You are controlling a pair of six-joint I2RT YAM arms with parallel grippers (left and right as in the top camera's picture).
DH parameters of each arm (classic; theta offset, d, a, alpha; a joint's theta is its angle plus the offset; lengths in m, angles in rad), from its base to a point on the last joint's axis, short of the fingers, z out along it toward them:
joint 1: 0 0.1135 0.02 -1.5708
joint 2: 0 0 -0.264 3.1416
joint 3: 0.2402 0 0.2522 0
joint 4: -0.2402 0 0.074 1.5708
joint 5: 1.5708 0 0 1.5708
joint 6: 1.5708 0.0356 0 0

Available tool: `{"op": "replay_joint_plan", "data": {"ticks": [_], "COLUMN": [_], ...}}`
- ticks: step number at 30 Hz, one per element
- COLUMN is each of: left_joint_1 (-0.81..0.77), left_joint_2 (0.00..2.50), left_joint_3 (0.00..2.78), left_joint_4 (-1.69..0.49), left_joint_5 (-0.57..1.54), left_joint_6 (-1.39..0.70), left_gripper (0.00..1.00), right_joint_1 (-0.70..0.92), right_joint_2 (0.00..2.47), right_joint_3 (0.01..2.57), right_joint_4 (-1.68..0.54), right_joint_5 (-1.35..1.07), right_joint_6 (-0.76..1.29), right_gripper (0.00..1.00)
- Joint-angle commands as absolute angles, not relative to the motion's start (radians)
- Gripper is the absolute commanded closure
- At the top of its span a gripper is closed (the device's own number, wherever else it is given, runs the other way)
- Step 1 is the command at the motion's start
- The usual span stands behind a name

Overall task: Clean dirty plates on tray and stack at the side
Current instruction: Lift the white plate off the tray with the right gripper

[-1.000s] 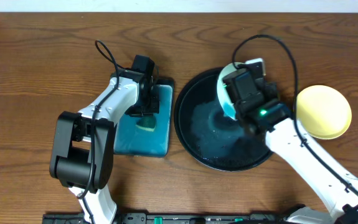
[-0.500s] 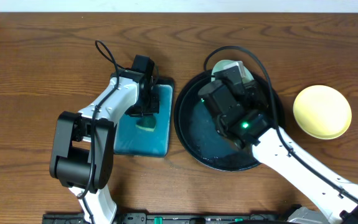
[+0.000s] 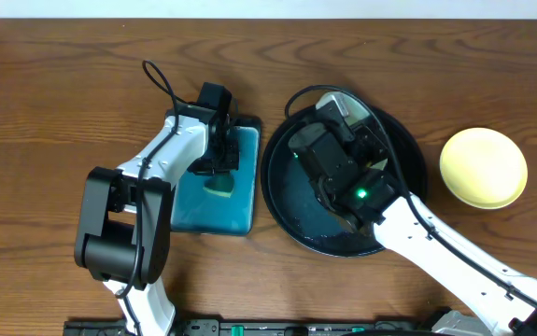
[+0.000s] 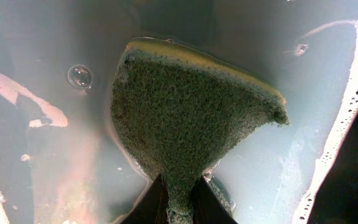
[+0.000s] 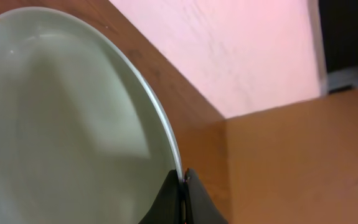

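My right gripper (image 5: 183, 186) is shut on the rim of a pale mint-white plate (image 5: 60, 124) and holds it tilted over the back of the round black tray (image 3: 270, 191). In the overhead view only a sliver of this plate (image 3: 336, 102) shows beside my right wrist. A yellow plate (image 3: 483, 167) lies on the table to the right of the tray. The other pale plate is not in view. My left gripper (image 4: 180, 200) is shut on a green-and-yellow sponge (image 4: 191, 112) and holds it in soapy water.
The sponge sits in a rectangular teal basin (image 3: 191, 213) left of the tray, with my left gripper (image 3: 217, 161) over it. The tray floor looks wet. Bare wooden table (image 3: 53, 112) lies at the far left and back.
My right arm has swung left with the pale plate, from the tray's right side to its back middle, so the plate is now mostly hidden. The left arm has not moved.
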State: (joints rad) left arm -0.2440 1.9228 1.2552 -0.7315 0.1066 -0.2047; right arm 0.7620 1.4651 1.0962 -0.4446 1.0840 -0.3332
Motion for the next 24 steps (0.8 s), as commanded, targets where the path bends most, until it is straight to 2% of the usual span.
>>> {"op": "replay_joint_plan", "data": {"ticks": [1, 11, 20, 24], "left_joint_1": [-0.242, -0.242, -0.242, -0.242], "left_joint_2": [1.961, 1.961, 1.961, 1.960], "left_joint_3": [1.251, 1.251, 1.251, 1.251], "left_joint_4": [-0.736, -0.736, -0.736, -0.736], "left_joint_5": [0.117, 0.117, 0.117, 0.117], "left_joint_6": [-0.196, -0.196, -0.196, -0.196], "left_gripper": [0.87, 0.87, 0.87, 0.87], "right_joint_1": [0.781, 0.781, 0.780, 0.771], "right_joint_2": [1.449, 1.449, 1.449, 1.449], "right_joint_3": [1.119, 1.119, 1.119, 1.118], "right_joint_4": [-0.401, -0.150, -0.114, -0.117], "right_joint_5": [1.160, 1.280, 1.294, 1.293], "right_joint_6": [-0.536, -0.768, -0.751, -0.649], "right_gripper": [0.99, 0.99, 0.99, 0.99]}}
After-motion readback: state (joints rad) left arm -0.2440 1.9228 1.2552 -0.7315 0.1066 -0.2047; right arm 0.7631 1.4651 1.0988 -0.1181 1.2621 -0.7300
